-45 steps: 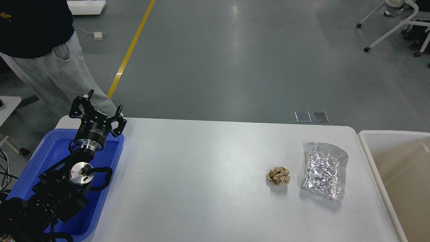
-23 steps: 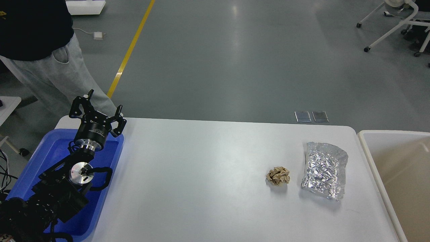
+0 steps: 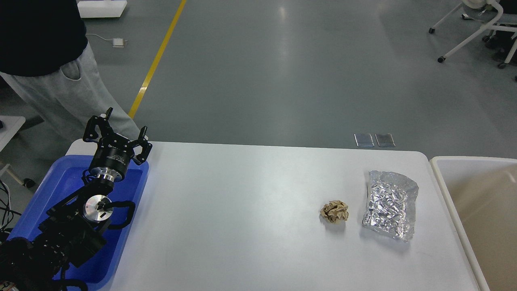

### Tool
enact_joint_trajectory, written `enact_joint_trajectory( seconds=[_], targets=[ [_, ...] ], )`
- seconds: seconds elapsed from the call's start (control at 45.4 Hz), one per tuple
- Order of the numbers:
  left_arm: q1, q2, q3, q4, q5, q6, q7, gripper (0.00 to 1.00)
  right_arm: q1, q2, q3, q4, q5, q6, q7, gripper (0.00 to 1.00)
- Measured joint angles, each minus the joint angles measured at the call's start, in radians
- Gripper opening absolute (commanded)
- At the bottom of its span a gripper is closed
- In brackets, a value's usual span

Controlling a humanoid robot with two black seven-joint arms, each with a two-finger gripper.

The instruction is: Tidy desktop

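The desktop (image 3: pixel 242 218) is a wide white tabletop with rounded corners. On its right part lie a crumpled brown paper ball (image 3: pixel 335 211) and, just right of it, a crinkled silver foil bag (image 3: pixel 390 204). My left gripper (image 3: pixel 118 130) is open and empty, raised over the far end of the blue tray (image 3: pixel 64 178) at the desktop's left edge, far from both pieces. My right arm and gripper are out of view.
A beige bin (image 3: pixel 480 210) stands against the desktop's right edge. A person in grey trousers (image 3: pixel 60 93) stands beyond the far left corner. Office chairs (image 3: pixel 480 32) are at the far right on the grey floor.
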Motion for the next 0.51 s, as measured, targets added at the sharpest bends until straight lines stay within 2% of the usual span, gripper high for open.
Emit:
enact_joint_trajectory(
  seconds=[0.198, 0.506],
  targets=[
    [0.000, 0.000, 0.000, 0.000, 0.000, 0.000, 0.000, 1.00, 0.003, -0.061, 0.137, 0.165, 0.011, 0.116, 0.006, 1.00],
    [0.000, 0.000, 0.000, 0.000, 0.000, 0.000, 0.000, 1.00, -0.035, -0.174, 0.332, 0.517, 0.010, 0.166, 0.010, 1.00]
  ],
)
